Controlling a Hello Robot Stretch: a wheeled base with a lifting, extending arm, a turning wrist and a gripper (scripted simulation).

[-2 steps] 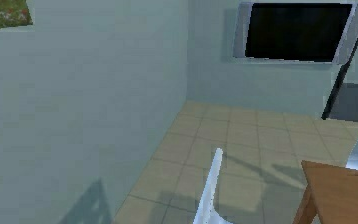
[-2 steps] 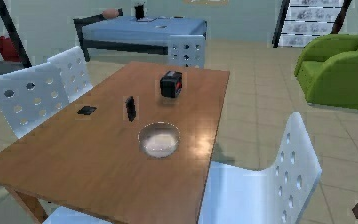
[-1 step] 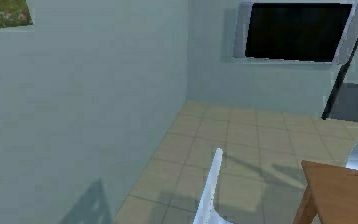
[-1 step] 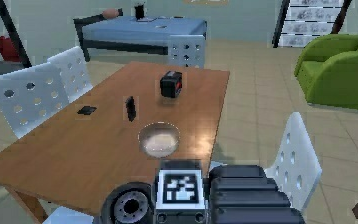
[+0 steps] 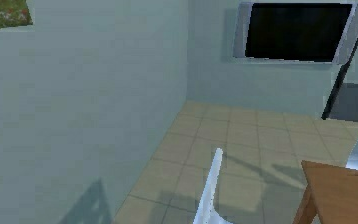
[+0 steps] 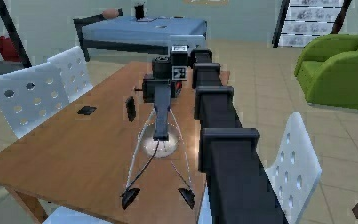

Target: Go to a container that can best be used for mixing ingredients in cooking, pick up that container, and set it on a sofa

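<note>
The wooden table (image 6: 72,150) bears a flat dark thing (image 6: 87,110) and a pale round thing (image 6: 159,149) (near its middle)

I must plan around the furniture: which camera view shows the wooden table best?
The arm side view: much of the wooden table spreads across its left half, with the top in plain sight. The forward view catches one corner at its lower right.

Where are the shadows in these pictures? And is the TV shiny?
Forward view: a grey shadow lies low on the wall, and more shadows cross the floor tiles beside the white chair; the TV is plain black, with no shine. Arm side view: the wooden table looks evenly lit, without glare.
</note>
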